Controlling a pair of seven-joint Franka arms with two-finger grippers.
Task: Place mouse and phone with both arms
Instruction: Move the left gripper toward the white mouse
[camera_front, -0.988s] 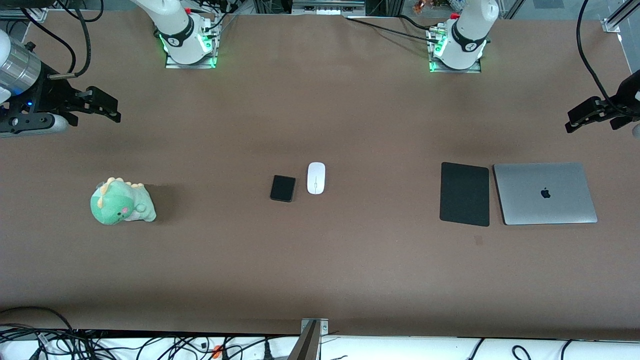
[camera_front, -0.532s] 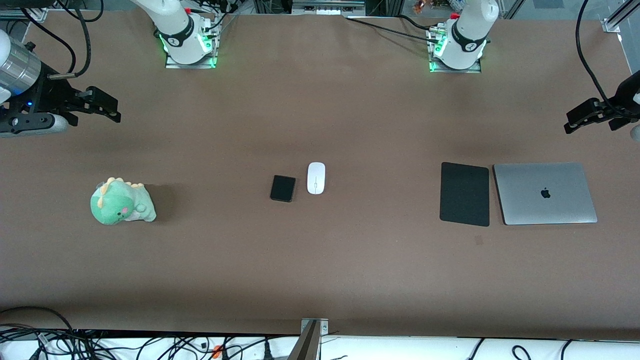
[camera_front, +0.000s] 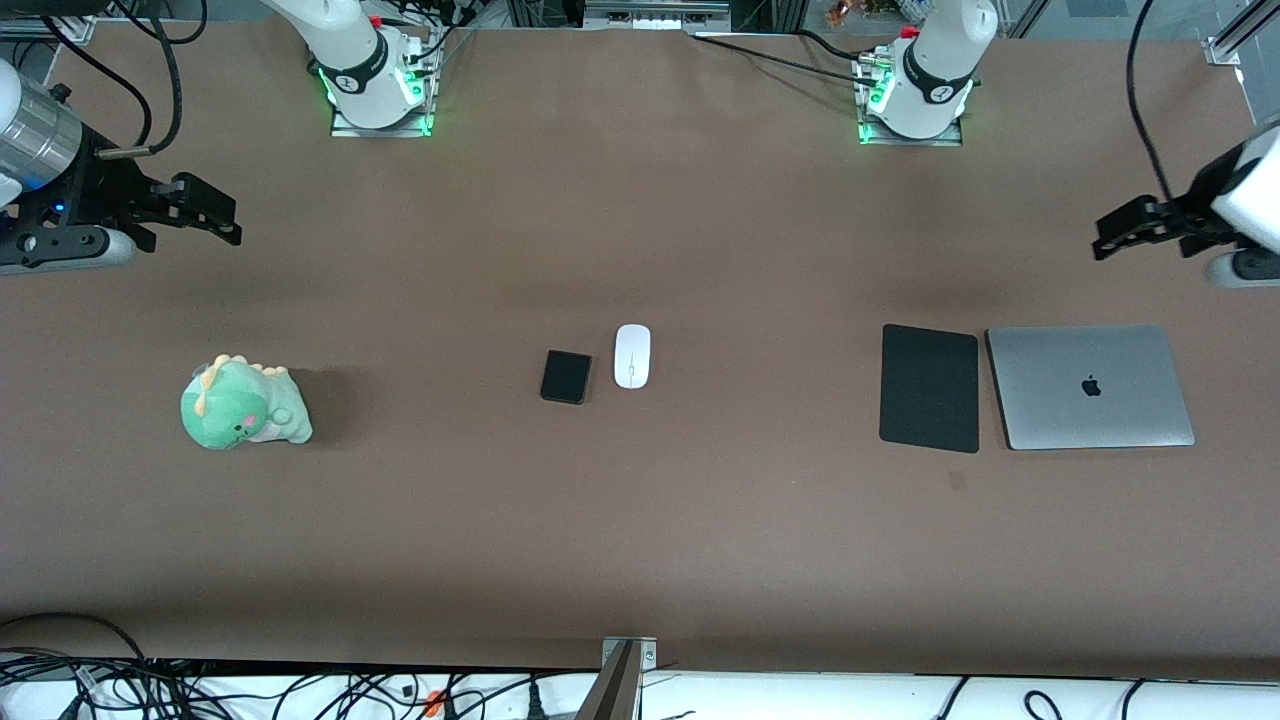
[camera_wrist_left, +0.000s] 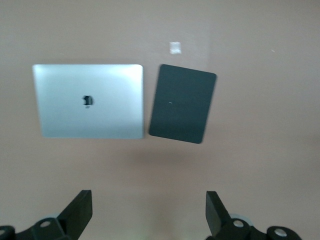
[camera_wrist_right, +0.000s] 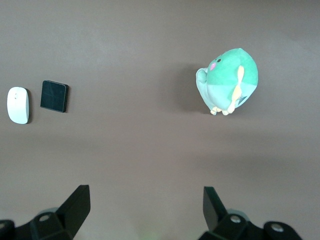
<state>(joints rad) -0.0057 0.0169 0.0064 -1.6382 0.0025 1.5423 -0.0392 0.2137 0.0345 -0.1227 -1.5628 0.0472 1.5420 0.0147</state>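
Observation:
The white oval mouse (camera_front: 632, 356) lies mid-table, with the small black phone (camera_front: 566, 376) right beside it toward the right arm's end. Both also show in the right wrist view, mouse (camera_wrist_right: 18, 105) and phone (camera_wrist_right: 54, 96). My left gripper (camera_front: 1112, 236) hangs open high over the left arm's end of the table, nothing between its fingers (camera_wrist_left: 80, 210). My right gripper (camera_front: 222, 218) waits open over the right arm's end, its fingers (camera_wrist_right: 77, 202) wide apart and empty. Neither gripper is near the mouse or phone.
A matte black mouse pad (camera_front: 929, 388) and a closed silver laptop (camera_front: 1090, 387) lie side by side toward the left arm's end; both appear in the left wrist view, pad (camera_wrist_left: 182, 103) and laptop (camera_wrist_left: 88, 101). A green plush dinosaur (camera_front: 243, 404) sits toward the right arm's end.
My left gripper has slid inward from the table's end toward the middle. The right arm, mouse and phone have not moved.

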